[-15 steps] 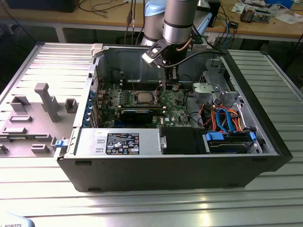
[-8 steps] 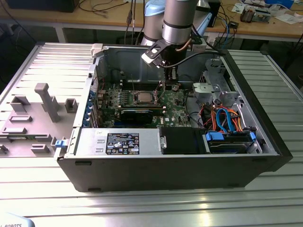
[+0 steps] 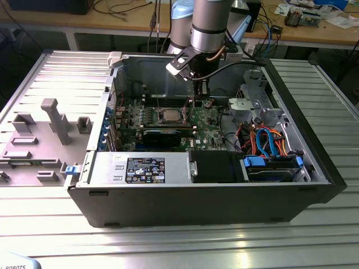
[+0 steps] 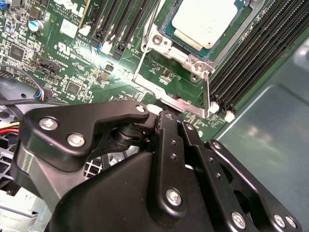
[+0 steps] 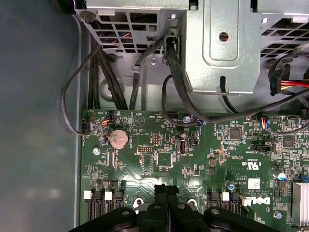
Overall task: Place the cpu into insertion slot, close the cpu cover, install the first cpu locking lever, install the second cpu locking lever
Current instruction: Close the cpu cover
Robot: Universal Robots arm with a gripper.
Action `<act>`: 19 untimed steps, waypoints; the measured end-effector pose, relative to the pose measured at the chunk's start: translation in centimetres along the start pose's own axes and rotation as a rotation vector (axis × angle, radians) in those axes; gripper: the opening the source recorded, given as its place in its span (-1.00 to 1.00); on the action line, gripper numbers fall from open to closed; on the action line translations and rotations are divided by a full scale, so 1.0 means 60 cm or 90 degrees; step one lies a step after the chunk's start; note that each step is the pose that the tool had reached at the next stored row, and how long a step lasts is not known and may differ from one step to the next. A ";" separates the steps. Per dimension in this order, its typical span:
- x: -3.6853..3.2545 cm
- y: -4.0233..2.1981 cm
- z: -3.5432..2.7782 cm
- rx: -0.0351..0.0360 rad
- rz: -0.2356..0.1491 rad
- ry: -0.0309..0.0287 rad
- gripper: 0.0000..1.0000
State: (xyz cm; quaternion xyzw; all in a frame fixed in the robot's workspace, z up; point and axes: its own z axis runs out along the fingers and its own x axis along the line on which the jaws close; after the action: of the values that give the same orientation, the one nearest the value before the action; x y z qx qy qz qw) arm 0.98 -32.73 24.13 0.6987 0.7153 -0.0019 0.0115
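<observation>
**Cpu** [image 4: 205, 21]: grey-topped square, seated flat in the slot [image 3: 162, 116] on the green board [image 5: 159, 140], mid-case.

**Cover** [image 4: 193, 62]: bright metal frame. It stands open, tilted up on the gripper's side of the slot.

**Levers**: one wire rod [image 4: 208, 89] stands upright on the slot's side farthest from the gripper. A second rod [image 4: 140, 60] runs along the adjoining side. Whether the second is hooked cannot be told.

**Gripper** [image 4: 176, 121]: fingers pressed together, nothing seen between them. The tips sit low over the board, just beside the slot on the exterior view's right, near the raised cover's free edge.

**Step, as judged**: closing the cpu cover, with the closed tips used as a pusher.

**Handling notes**:
- Bear on the cover itself, not on the cpu.
- Press down steadily, until the cover lies flat.
- The cover's edge may skid off smooth fingers, so meet it squarely.
- Keep the tips off the long black slots [image 4: 251, 53] just beside it.
</observation>
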 end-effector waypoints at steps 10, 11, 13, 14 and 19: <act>0.000 -0.003 0.000 0.0003 0.000 0.0001 -0.79; 0.000 -0.003 0.000 0.0003 0.000 0.0001 -0.79; 0.000 -0.003 0.000 0.0004 0.000 0.0001 -0.79; 0.000 -0.003 0.000 0.0005 0.000 0.0000 -0.79; 0.000 -0.004 0.000 0.0006 0.000 0.0000 -0.79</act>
State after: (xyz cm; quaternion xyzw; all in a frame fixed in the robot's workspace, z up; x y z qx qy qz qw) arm 0.73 -32.73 24.12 0.6987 0.7153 -0.0022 0.0111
